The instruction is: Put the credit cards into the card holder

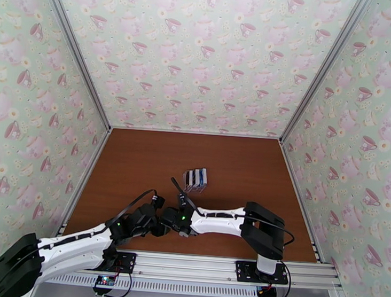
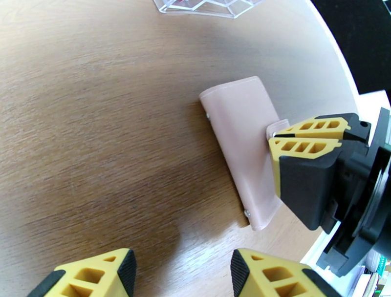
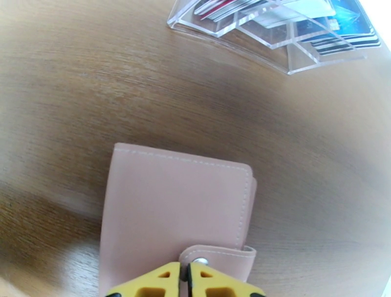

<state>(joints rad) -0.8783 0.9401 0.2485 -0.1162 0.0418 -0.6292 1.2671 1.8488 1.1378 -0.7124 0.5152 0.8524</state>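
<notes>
While the card holder [image 3: 171, 215] lies folded shut and flat on the counter [image 3: 73, 73], the right jaws are pressed together on its snap tab [image 3: 229, 256], at the holder's right edge in the right wrist view. Past the holder's far edge, apart from it, stands a clear rack [image 3: 273, 46] with the credit cards [image 3: 317, 22] leaning in its slots; blue, white and dark ones show. The left jaws stand apart, clamped on nothing, hovering over bare counter just beside the holder's long side, where 2 small metal studs [image 2: 247, 213] show.
</notes>
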